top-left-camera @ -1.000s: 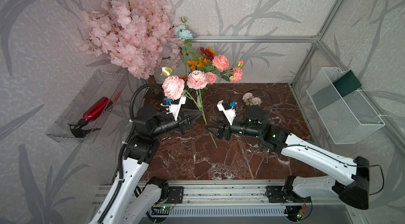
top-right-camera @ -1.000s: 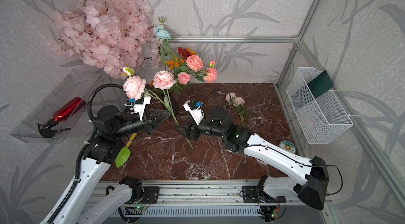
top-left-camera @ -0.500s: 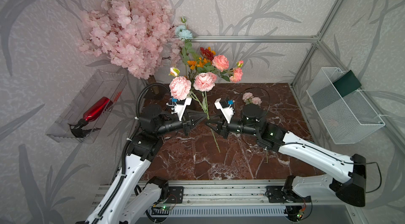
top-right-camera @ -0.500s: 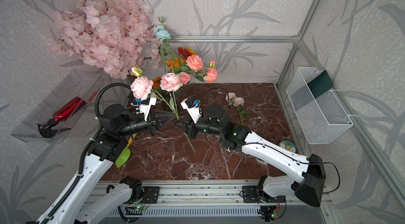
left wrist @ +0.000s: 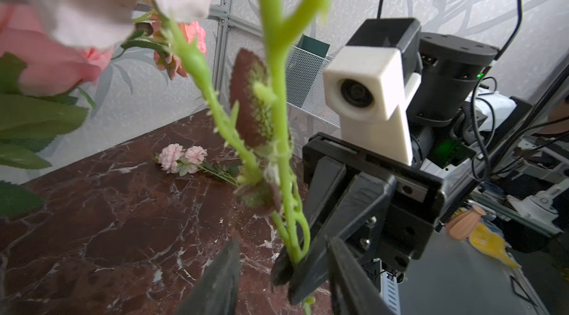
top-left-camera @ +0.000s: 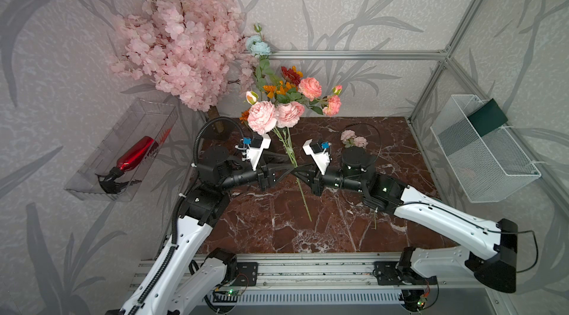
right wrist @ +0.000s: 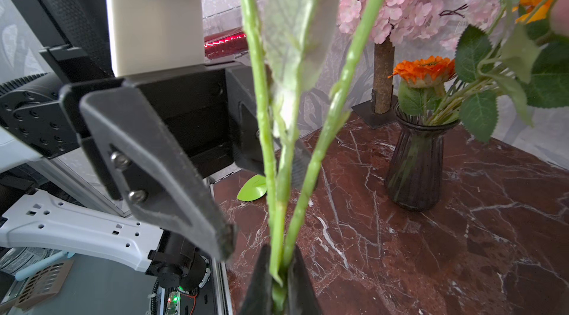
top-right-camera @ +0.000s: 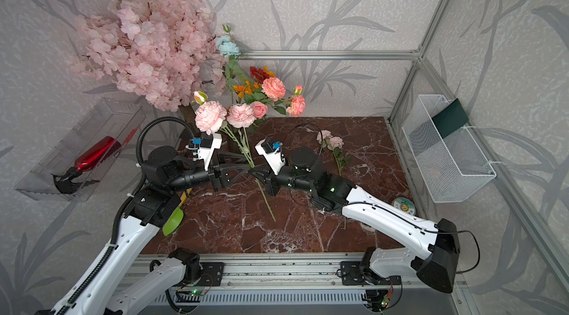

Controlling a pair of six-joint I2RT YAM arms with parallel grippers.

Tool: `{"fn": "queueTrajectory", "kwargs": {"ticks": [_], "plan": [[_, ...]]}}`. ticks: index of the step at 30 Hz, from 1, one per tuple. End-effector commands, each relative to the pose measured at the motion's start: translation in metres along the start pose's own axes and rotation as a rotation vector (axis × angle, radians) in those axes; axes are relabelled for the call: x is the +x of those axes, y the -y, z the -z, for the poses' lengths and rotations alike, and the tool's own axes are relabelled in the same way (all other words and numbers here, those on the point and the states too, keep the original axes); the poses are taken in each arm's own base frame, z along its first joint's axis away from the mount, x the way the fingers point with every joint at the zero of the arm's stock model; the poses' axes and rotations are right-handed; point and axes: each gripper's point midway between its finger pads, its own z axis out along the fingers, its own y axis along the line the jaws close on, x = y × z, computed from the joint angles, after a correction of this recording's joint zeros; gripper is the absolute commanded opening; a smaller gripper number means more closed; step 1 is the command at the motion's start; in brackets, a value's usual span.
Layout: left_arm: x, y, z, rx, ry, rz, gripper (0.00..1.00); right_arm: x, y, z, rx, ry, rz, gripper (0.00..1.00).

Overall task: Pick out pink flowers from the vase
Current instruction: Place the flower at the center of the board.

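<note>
Red-brown marble, veined white and polished, tops the table; grey leaf-patterned paper covers the walls. At centre frame in both top views the two arms meet tip to tip. There the right gripper is clenched on the thin green stems of two ruffled pink flowers, whose blooms stand just above centre; the left gripper is released, its black fingers apart on either side of those stems.

Behind them at upper centre stands the vase, dark ribbed glass narrowing to a flared neck, apart from the held stems and largely screened by the blooms in the top views; it holds an orange flower, serrated leaves and more salmon-pink blooms.

A fluffy blossom tree crowds the upper left; a small pink sprig lies flat right of centre. A clear tray with a glossy red bottle hangs at left; a white mesh basket hangs at right.
</note>
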Motion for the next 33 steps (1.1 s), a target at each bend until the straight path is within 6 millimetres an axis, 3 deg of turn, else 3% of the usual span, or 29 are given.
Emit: {"fn": "queueTrajectory", "kwargs": {"ticks": [1,4,8,13,18,21,26,33], "plan": [[0.006,0.006,0.007,-0.01,0.014,-0.055,0.71,-0.018,-0.003,0.023,0.039,0.063,0.045,0.0],[0.017,0.002,0.01,-0.04,0.007,-0.085,0.74,-0.017,0.0,0.038,0.079,0.062,0.054,0.0],[0.033,-0.024,0.015,-0.194,-0.026,-0.122,0.73,-0.007,0.015,0.07,0.203,0.027,0.031,0.0],[0.042,-0.064,0.025,-0.419,-0.051,-0.149,0.71,0.026,0.058,0.126,0.505,-0.049,0.001,0.0],[0.041,-0.069,0.018,-0.407,-0.034,-0.127,0.71,0.054,0.103,0.176,0.811,-0.131,-0.033,0.0],[0.042,-0.069,0.016,-0.399,-0.041,-0.113,0.69,0.078,0.134,0.2,0.923,-0.191,-0.18,0.0],[0.047,-0.067,0.017,-0.393,-0.068,-0.134,0.7,0.119,0.177,0.216,0.943,-0.224,-0.443,0.0],[0.073,-0.077,0.014,-0.425,-0.186,-0.133,0.74,0.156,0.223,0.215,1.031,-0.38,-0.457,0.0]]}}
